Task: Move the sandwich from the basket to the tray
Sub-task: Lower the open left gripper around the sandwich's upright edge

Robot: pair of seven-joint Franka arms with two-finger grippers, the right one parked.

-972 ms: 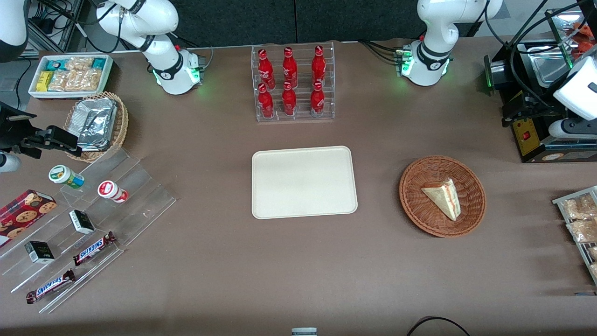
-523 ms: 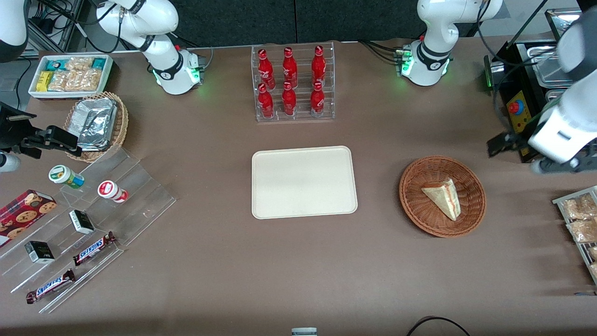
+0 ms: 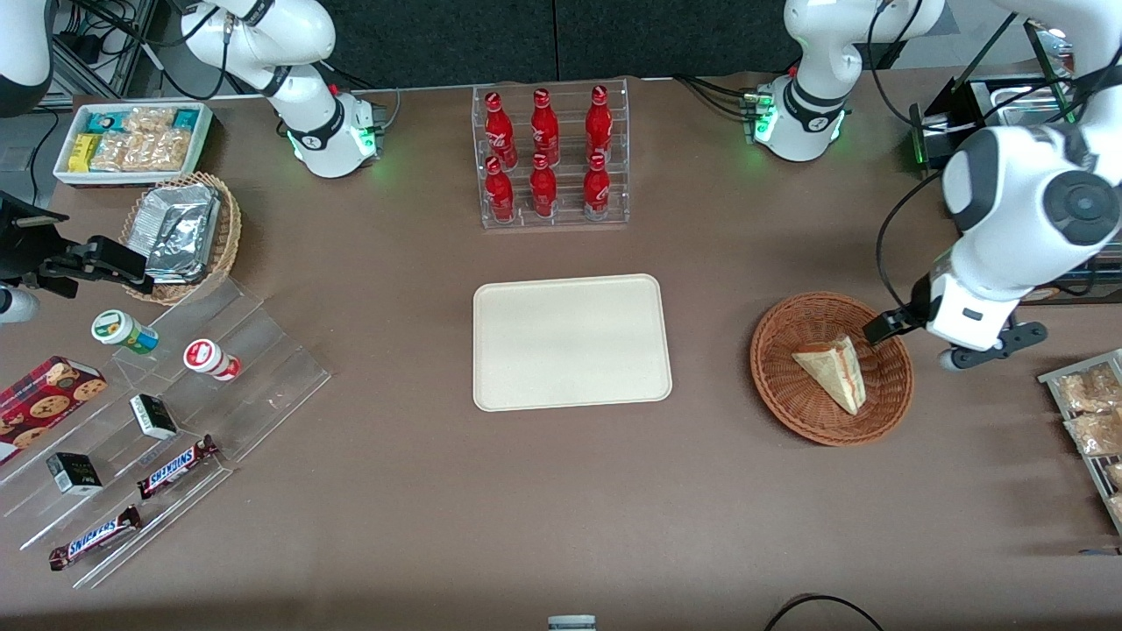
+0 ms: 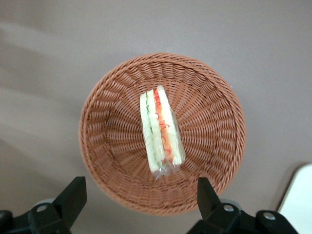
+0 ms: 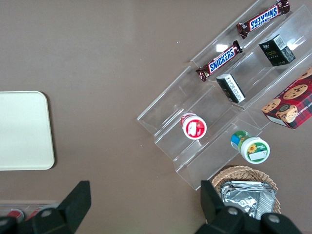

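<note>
Brown tabletop (image 3: pixel 701 491); gripper (image 4: pixel 139 197) above basket (image 4: pixel 219 122), fingers (image 4: pixel 73 192) apart.

Even overhead light, soft shadows, sharp.

The triangular white-bread sandwich wedge (image 3: pixel 833 372) lies in the round reddish-brown wicker basket (image 3: pixel 780 386). The basket sits beside the flat cream rectangular plastic tray (image 3: pixel 570 342) at mid-frame, toward the working arm's end. The left gripper (image 3: pixel 916 343) hangs over the basket's edge.

Gripper (image 4: pixel 139 195) above basket (image 4: pixel 214 102) — fingers spread, bases cut off at frame edge; tray (image 4: pixel 300 200) — only one corner showing.
</note>
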